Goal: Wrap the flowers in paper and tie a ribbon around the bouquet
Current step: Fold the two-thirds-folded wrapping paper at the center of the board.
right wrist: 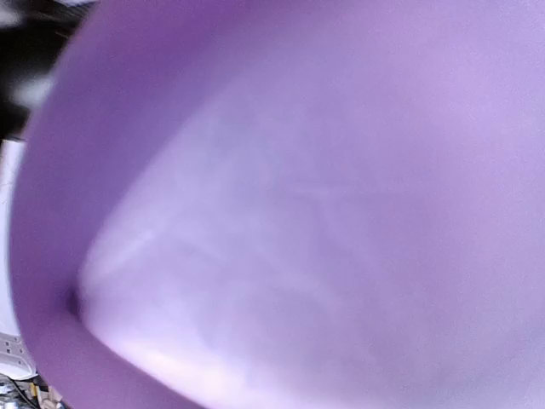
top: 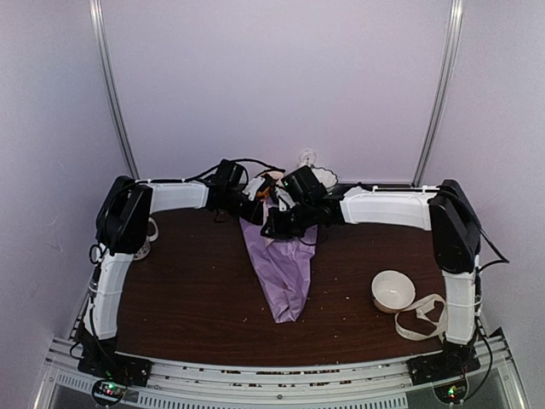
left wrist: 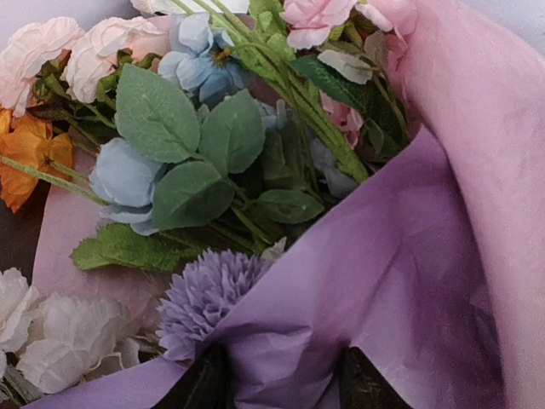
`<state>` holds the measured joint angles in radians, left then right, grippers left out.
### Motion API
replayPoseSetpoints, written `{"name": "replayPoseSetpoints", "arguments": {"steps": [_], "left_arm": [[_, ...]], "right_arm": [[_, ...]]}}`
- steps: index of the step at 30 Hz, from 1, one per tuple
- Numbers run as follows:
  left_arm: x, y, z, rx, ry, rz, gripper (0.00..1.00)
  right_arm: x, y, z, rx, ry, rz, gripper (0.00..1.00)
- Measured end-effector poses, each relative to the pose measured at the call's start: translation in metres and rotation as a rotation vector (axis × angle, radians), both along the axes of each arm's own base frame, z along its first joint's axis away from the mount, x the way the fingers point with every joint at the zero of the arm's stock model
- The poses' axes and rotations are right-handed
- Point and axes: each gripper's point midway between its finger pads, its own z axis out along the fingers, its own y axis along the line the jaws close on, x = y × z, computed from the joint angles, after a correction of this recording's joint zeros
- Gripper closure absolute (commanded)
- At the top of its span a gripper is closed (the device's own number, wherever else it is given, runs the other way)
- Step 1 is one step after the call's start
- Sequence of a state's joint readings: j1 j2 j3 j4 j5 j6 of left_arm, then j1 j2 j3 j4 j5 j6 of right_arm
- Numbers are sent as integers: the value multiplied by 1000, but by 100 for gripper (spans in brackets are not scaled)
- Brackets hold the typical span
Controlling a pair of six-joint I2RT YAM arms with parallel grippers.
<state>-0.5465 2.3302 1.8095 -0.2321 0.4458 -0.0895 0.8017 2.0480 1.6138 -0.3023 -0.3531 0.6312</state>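
Brown table (top: 187,298) carries your purple paper (top: 285,273) cone at centre, flowers (left wrist: 187,153) spilling out at 12 o'clock. Your left gripper (left wrist: 281,388) is part open around the paper there. Your right gripper (top: 277,226) beside it is clenched, though what it grips is hidden. At 4 o'clock lies the ribbon (top: 421,319).

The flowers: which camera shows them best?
The left wrist view: the flowers fill it close up, blooms and leaves clear. The top view shows only a few blooms past the arms; the right wrist view shows only purple paper.
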Motion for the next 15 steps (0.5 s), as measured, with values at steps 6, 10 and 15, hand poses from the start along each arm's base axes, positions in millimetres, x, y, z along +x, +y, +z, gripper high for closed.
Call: {"name": "replayPoseSetpoints", "arguments": {"steps": [6, 10, 15], "left_arm": [[2, 5, 2, -50, 36, 4, 52], [1, 10, -4, -100, 58, 6, 50], [-4, 25, 4, -151, 65, 21, 44]], "right_arm": [[-5, 9, -71, -41, 121, 40, 70], [-7, 11, -82, -35, 145, 55, 59], [-6, 16, -76, -12, 124, 72, 50]]}}
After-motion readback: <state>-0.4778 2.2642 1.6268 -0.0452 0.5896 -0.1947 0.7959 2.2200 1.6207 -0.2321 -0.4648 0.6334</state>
